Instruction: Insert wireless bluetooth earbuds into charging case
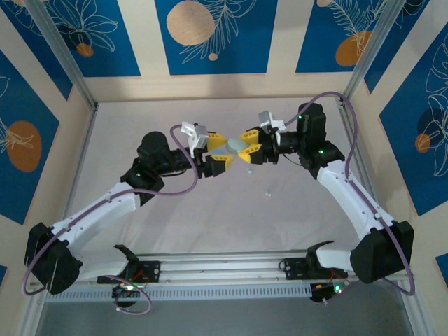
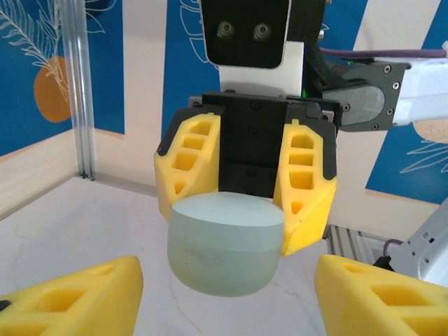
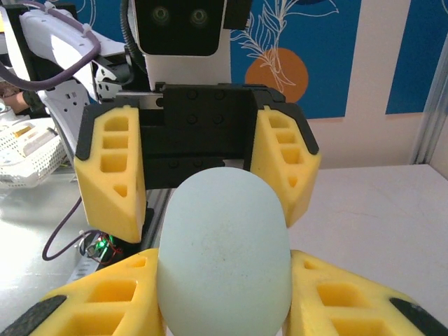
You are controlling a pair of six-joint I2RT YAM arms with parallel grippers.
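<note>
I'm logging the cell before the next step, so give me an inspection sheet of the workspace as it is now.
Surface: pale table, bare apart from the earbuds.
Job's things: light blue charging case held in the air between the arms; two tiny pale earbuds lie on the table just near of it.
Clutter: nothing seen.
Grippers: right gripper shut on the case; left gripper open, fingers either side of the case, not touching.
Cables: purple cable looped along each arm.
Surroundings: blue leaf-print panels, metal frame posts.
</note>
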